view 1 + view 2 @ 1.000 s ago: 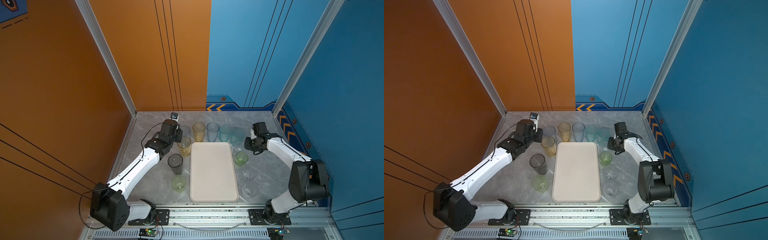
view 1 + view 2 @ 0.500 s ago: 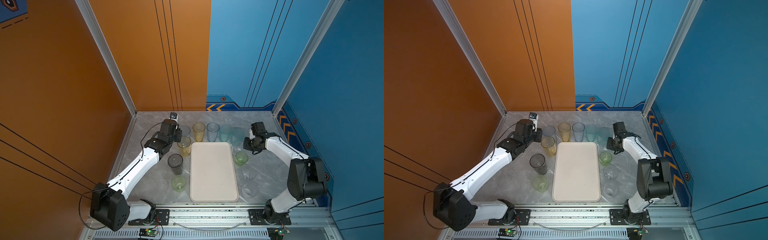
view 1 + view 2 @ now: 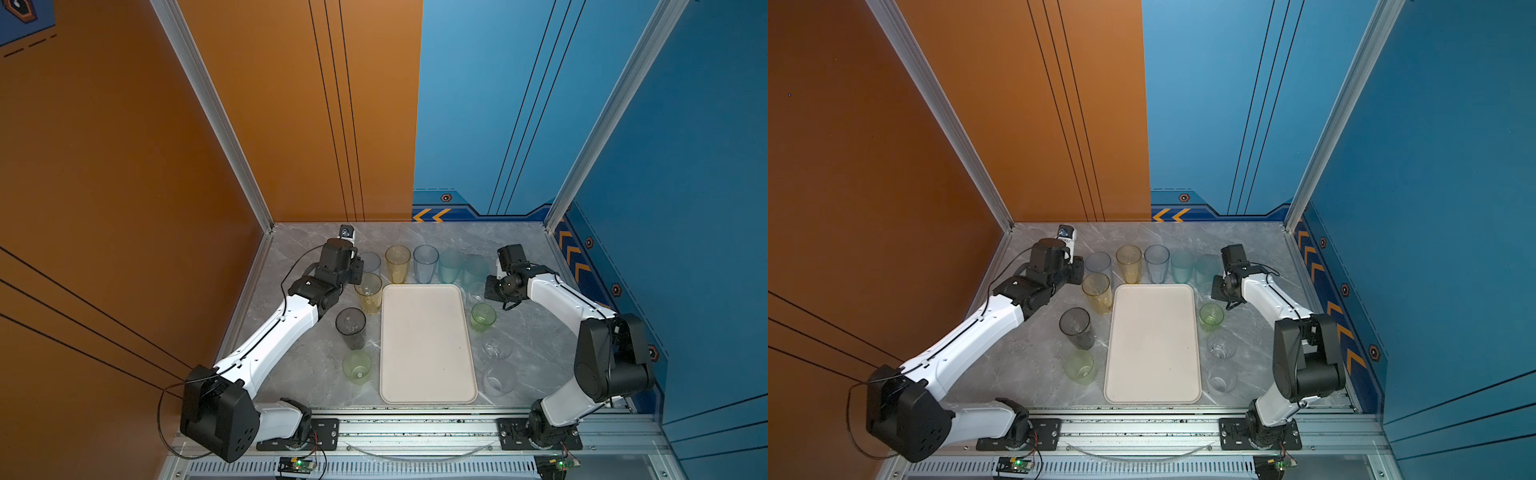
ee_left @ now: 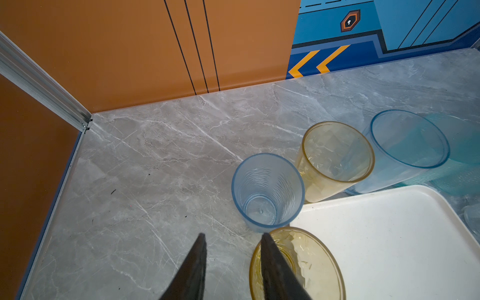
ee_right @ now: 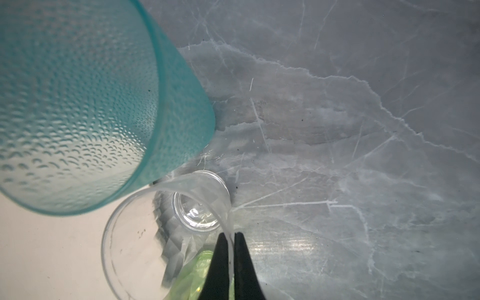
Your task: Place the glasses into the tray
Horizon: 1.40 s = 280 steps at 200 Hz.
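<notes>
Nearest, the cream-white rectangular tray sits bare on the marble worktop; left pincer spread beside a yellow translucent tumbler; right pincer pinches a clear faceted tumbler by its thin wall beside the tray's far corner, so a slip could knock the teal dimpled tumbler

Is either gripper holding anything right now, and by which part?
The right gripper pinches the clear glass by its rim wall. The left gripper holds nothing, jaws open.

Cream-white tray, dimpled teal glass, faceted clear glass, grey marbled tabletop.
</notes>
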### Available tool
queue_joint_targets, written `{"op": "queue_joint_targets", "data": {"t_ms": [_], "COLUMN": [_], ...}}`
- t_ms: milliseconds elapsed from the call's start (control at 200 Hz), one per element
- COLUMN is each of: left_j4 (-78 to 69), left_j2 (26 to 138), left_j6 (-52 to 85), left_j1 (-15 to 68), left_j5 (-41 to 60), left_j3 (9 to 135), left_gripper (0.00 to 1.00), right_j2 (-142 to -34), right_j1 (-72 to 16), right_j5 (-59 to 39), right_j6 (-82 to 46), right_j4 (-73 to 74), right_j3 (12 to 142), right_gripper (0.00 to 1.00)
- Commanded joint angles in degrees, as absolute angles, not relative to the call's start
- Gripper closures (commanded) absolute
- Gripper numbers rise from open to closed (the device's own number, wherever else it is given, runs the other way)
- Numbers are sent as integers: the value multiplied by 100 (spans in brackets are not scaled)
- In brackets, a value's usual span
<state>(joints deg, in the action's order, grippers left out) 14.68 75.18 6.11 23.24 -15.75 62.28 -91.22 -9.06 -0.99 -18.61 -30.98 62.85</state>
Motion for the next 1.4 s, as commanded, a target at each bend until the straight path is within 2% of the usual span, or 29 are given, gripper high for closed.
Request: {"op": "queue_joint_targets", "data": {"t_ms": [0, 315, 496, 741, 1017, 1397], "left_j4": [1511, 1442, 1341, 1352, 1463, 1474], "left_j2": [7462, 7446, 7427, 7352, 7101, 6891], "left_j6": [700, 728, 799, 854, 794, 800], "left_j1": [2276, 2264, 2252, 2257, 2172, 1945], "left_j5": [-1442, -1424, -1339, -1252, -1277, -1083], "left_j3": [6155, 6044, 5961, 5941, 5709, 5511], "left_gripper": [64, 64, 64, 64, 63, 63], "right_j2": [-8648, -7567, -7351, -8616, -10265, -11604], "right_j1": [-996, -1213, -1959, -3245, -4160, -4265], "right_j5": [215, 284, 290, 319, 433, 571], "right_j6": [-1723, -1684, -1649, -1482, -1259, -1105], "right_j4": [-3208, -3808, -4092, -4168, -4343, -4574], "right_j3": [6338, 6500, 6955, 7872, 9038, 10222], "right_gripper": [100, 100, 100, 100, 100, 100]}}
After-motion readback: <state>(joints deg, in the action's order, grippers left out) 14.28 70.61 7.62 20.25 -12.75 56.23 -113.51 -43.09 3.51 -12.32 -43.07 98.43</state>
